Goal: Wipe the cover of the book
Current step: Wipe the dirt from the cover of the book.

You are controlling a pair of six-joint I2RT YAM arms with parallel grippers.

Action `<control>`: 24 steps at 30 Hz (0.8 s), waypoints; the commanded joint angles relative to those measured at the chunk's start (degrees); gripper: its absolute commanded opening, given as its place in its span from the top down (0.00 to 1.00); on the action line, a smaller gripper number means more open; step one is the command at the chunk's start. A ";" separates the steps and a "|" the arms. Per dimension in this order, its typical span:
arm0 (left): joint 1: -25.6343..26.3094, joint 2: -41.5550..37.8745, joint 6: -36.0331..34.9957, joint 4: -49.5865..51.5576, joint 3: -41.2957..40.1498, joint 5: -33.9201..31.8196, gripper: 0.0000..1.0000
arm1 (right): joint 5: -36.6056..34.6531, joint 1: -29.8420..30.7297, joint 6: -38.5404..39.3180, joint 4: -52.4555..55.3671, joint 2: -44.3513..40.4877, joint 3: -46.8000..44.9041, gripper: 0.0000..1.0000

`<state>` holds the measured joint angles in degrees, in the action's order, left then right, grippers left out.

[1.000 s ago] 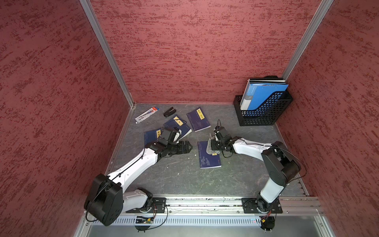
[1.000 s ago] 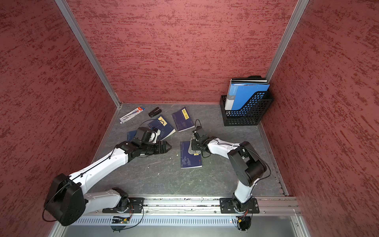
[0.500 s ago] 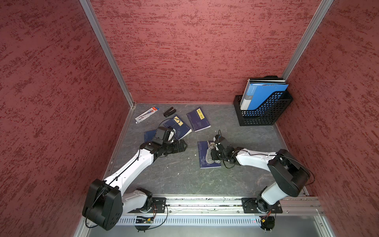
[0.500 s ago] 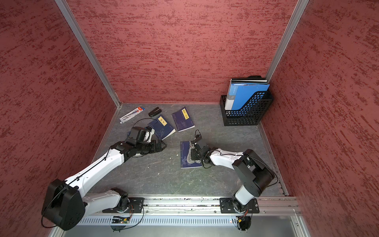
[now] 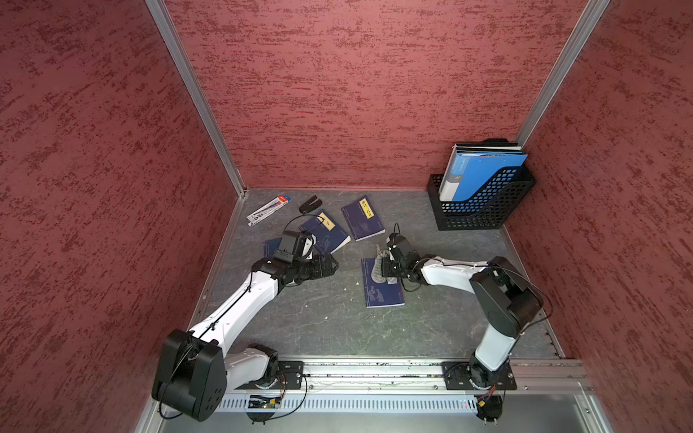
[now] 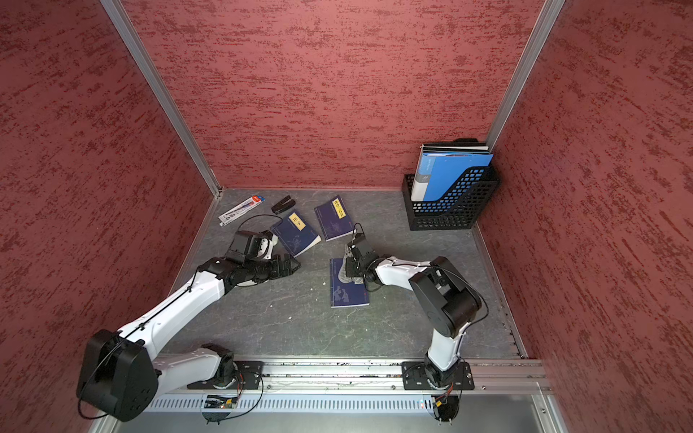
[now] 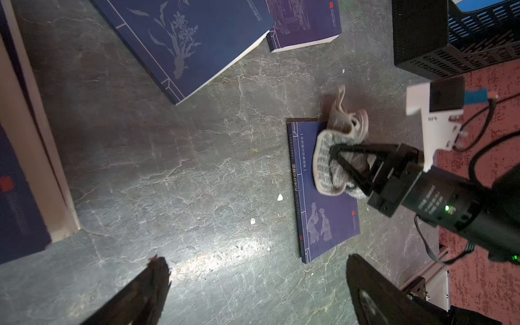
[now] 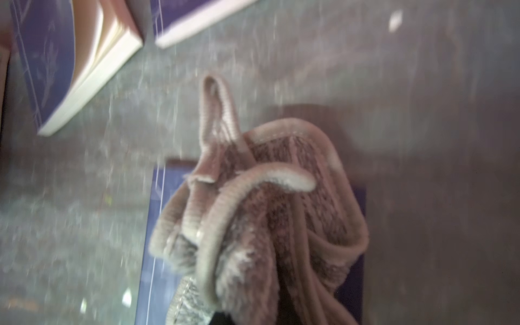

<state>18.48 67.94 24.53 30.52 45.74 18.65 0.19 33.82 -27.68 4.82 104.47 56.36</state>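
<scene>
1. Book (image 5: 383, 290) with a dark blue cover lies flat and closed on the grey, marble-veined bench (image 5: 322, 330). It is near the middle, between the two arms and closer to the right one.
2. Its cover carries a thin pale frame line along the spine side and a column of pale Chinese characters. A pale drawing of two figures sits toward the near end, with a small red seal by one corner.
3. A bunched grey-pink cloth (image 7: 326, 166) sits on the far half of the cover. One fold spills past the far edge onto the bench.
4. The right gripper (image 7: 334, 147) has its fingers pinched together on the cloth, holding it against the cover.
5. The left gripper (image 7: 254, 261) has its fingers spread wide apart and holds nothing. It hovers over bare bench to the left of the book, apart from it.
6. A few white crumbs (image 7: 280, 197) lie on the bench near the spine.
7. Other blue books (image 5: 362, 219) lie farther back. A black mesh file rack (image 5: 468, 217) with blue folders (image 5: 483, 172) stands in the far right corner.
8. The right wrist view is blurred and shows little beyond cloth folds over the blue cover.
</scene>
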 commanded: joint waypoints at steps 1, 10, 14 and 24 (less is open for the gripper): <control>-0.56 -3.31 -1.08 1.46 -0.74 0.35 0.00 | -1.09 -1.55 3.74 6.44 4.79 2.24 0.90; -2.12 -6.09 -1.57 2.12 -2.06 0.67 0.00 | 0.90 -1.19 2.53 5.66 -0.59 -3.17 0.90; -2.87 -5.46 -2.11 2.06 -1.59 1.16 0.00 | 1.18 1.47 1.54 5.59 -6.68 -10.00 0.92; -3.78 -2.69 -3.42 2.02 -0.48 1.89 0.00 | 4.49 8.56 -7.69 5.91 -20.88 -24.76 0.92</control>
<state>15.27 64.42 22.57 32.25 44.14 19.64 2.37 40.86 -31.42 5.45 83.96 34.70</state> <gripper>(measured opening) 0.997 0.085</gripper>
